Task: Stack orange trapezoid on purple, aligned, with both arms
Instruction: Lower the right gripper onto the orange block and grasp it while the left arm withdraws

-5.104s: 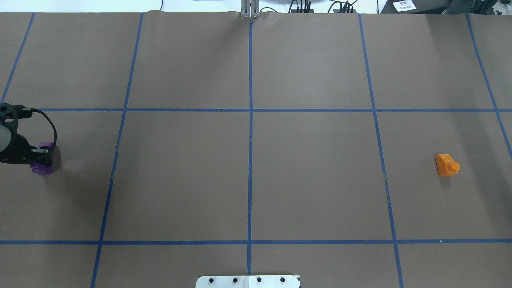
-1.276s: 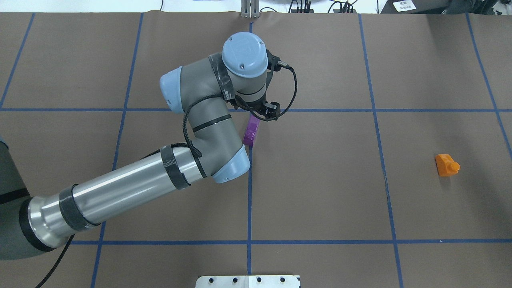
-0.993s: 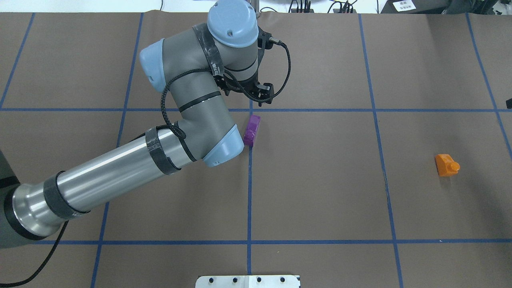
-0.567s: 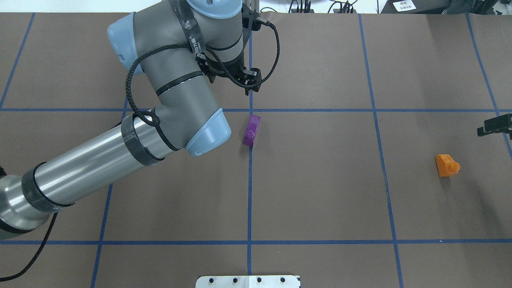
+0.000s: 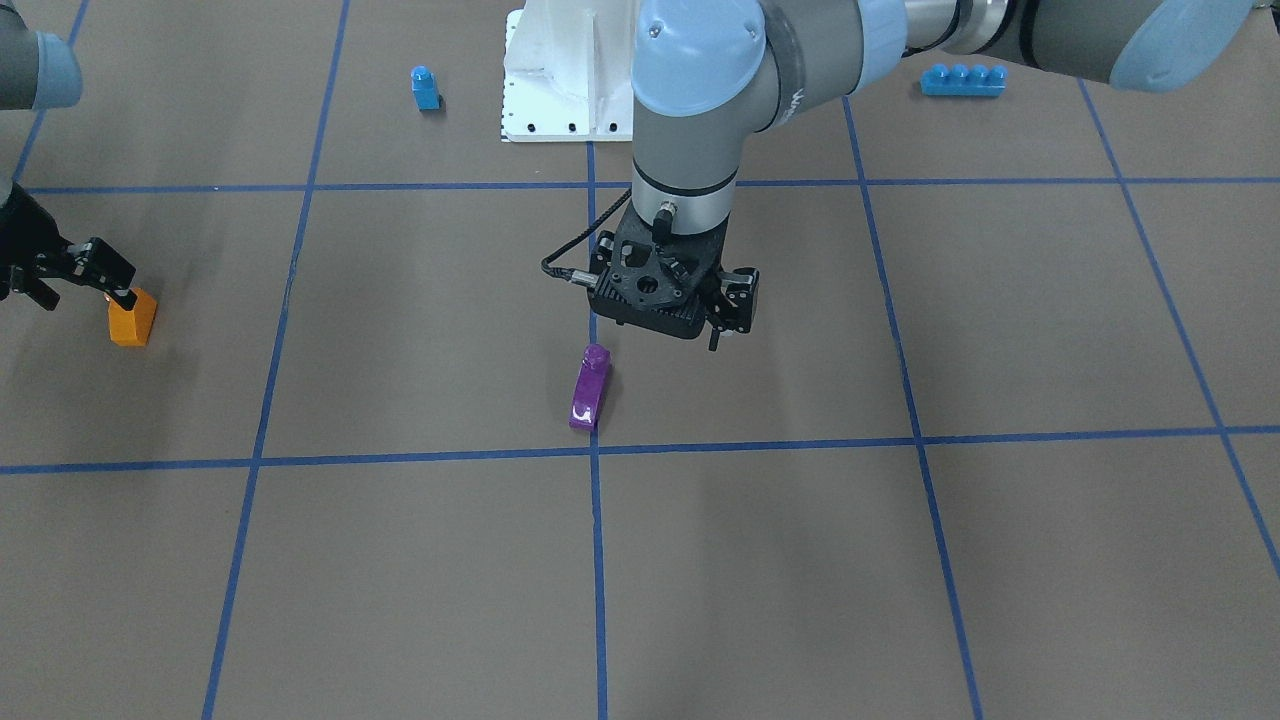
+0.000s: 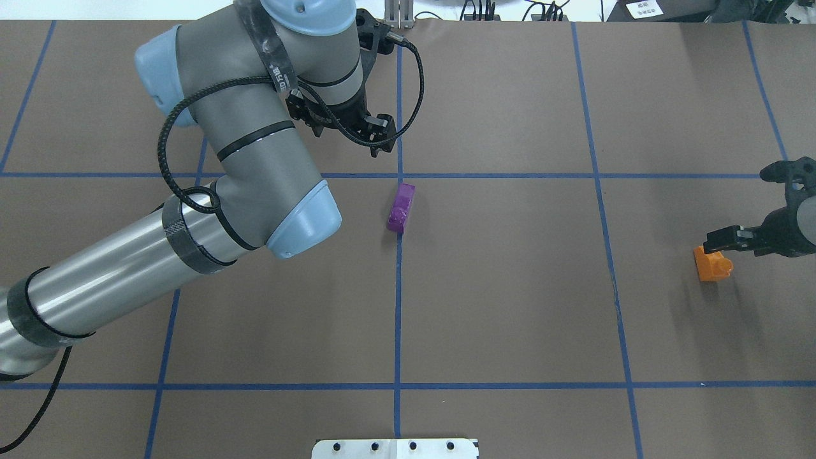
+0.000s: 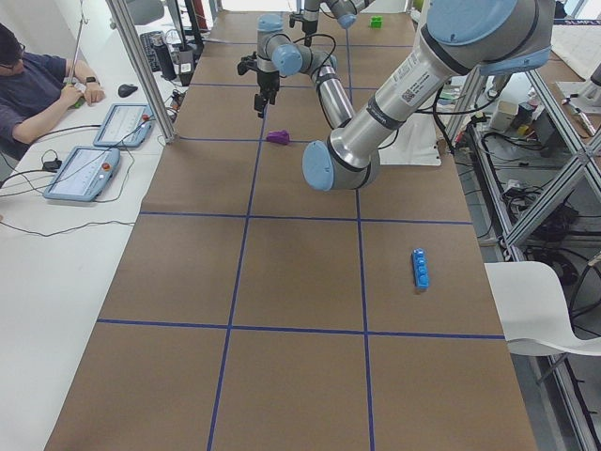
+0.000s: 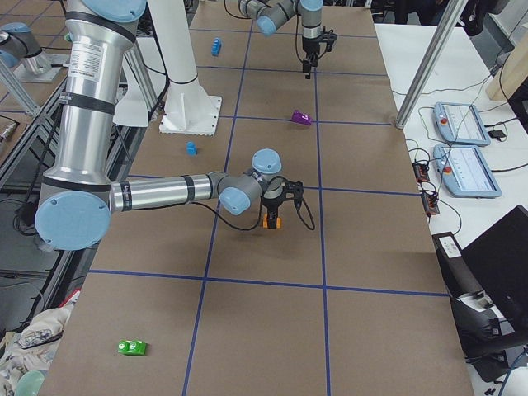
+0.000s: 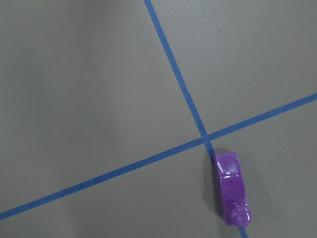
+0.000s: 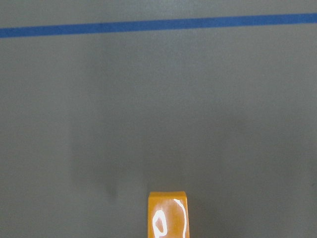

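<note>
The purple brick (image 6: 400,207) lies free on the table at the middle grid line, and also shows in the front view (image 5: 590,387) and the left wrist view (image 9: 232,191). My left gripper (image 6: 376,141) hangs open and empty above the table, just beyond the brick (image 5: 705,325). The orange trapezoid (image 6: 713,264) stands at the right side, and shows in the front view (image 5: 132,318) and at the bottom of the right wrist view (image 10: 167,215). My right gripper (image 6: 733,243) is open, low over the trapezoid (image 5: 80,290), not closed on it.
A small blue one-stud brick (image 5: 425,88) and a long blue four-stud brick (image 5: 962,80) lie near the white robot base (image 5: 560,70). A green brick (image 8: 132,347) lies at the table's right end. An operator (image 7: 38,85) sits beside the far edge.
The left arm carried the purple brick from the left edge to the middle, let it go and drew up and away. The right gripper came in from the right edge to over the orange trapezoid.
</note>
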{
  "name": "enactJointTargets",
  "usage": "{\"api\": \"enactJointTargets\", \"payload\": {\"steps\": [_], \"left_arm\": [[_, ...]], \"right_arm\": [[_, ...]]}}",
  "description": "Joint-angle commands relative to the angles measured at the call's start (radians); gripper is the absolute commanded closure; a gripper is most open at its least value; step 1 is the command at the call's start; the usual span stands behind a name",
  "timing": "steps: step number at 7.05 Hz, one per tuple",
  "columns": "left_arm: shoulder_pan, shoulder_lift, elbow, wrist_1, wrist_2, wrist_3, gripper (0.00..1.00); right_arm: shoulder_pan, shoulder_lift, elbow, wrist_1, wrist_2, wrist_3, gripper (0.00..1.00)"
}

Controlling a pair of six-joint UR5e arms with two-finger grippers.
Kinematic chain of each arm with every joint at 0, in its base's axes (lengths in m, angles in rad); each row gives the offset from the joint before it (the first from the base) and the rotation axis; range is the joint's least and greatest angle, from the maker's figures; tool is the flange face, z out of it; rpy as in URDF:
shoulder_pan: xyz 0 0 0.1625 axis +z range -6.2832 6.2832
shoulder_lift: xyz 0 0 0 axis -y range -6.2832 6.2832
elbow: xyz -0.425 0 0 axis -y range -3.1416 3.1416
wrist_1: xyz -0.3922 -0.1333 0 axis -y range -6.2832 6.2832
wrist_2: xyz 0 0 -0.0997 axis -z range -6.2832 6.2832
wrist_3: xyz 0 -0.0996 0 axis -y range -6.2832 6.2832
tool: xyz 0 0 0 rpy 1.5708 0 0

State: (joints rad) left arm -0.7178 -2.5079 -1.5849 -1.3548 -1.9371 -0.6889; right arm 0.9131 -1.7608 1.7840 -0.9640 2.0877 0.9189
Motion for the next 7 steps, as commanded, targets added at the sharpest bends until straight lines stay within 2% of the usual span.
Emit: {"api": "enactJointTargets", "payload": {"steps": [1, 2, 3, 5, 6, 7], "left_arm": [[0.0, 0.006, -0.001, 0.0, 0.0, 0.0, 0.0], [0.0, 0.011, -0.003, -0.001, 0.0, -0.001, 0.0], [0.001, 0.017, -0.006, -0.003, 0.0, -0.001, 0.0], [0.001, 0.018, -0.007, -0.003, 0.0, -0.001, 0.0], [0.001, 0.032, -0.016, -0.004, -0.002, -0.001, 0.0], [0.001, 0.049, -0.044, -0.003, -0.002, -0.001, 0.0]], "right_arm": [[-0.036, 0.003, -0.035, 0.005, -0.005, 0.002, 0.0], [-0.039, 0.017, -0.043, 0.005, 0.003, 0.003, 0.04], [-0.039, 0.021, -0.051, 0.004, 0.008, 0.005, 0.3], [-0.043, 0.035, -0.063, 0.001, 0.015, 0.005, 0.71], [-0.043, 0.044, -0.061, -0.005, 0.023, 0.005, 0.96], [-0.042, 0.056, -0.052, -0.009, 0.063, 0.006, 1.0]]}}
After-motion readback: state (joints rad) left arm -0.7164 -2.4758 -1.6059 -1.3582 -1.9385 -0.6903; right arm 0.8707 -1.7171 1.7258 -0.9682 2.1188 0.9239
